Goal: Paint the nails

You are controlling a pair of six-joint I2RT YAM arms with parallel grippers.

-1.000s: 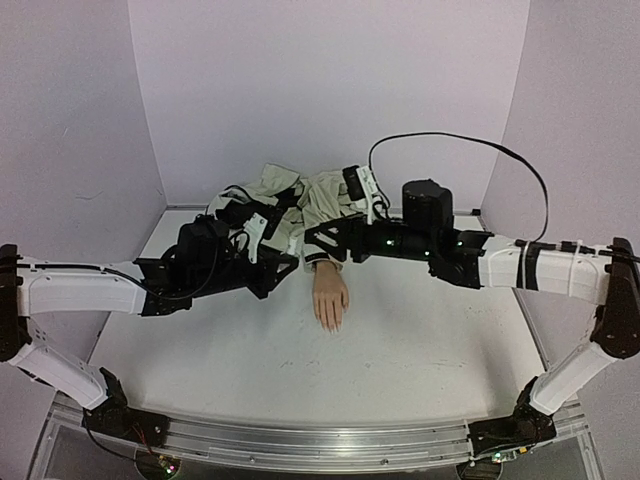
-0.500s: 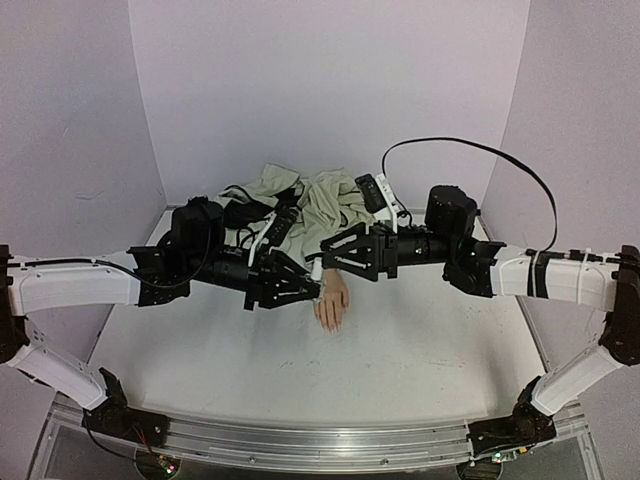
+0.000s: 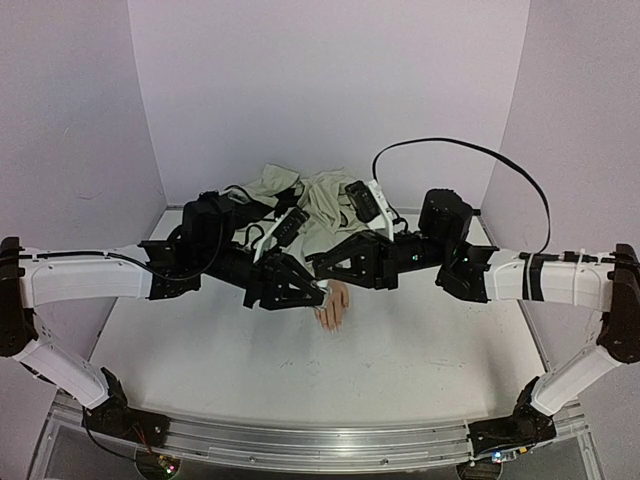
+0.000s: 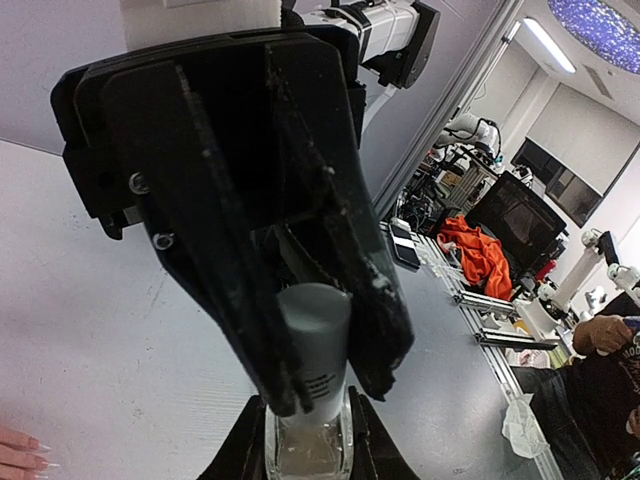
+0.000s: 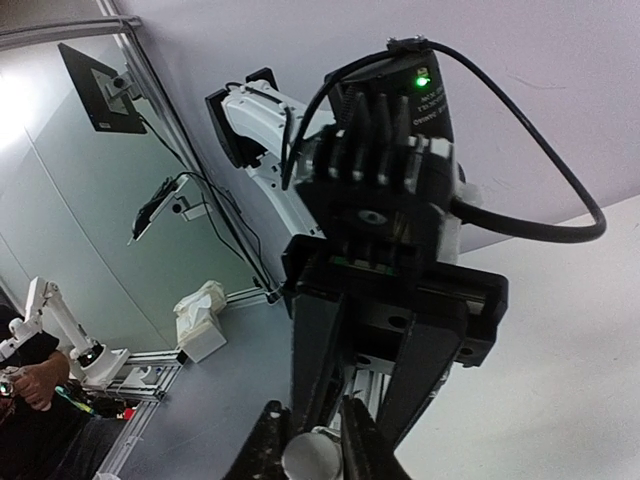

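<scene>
Above the hand | left gripper is being kept clamped on bottle | right gripper, open 1 second earlier, is being closed on cap | nails below are being left unpainted; uncapping judged next

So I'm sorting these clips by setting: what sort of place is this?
Most likely a robotics lab: a white table boxed in by plain walls, and beyond it, in the wrist views, monitors on benches and another white robot arm.
</scene>
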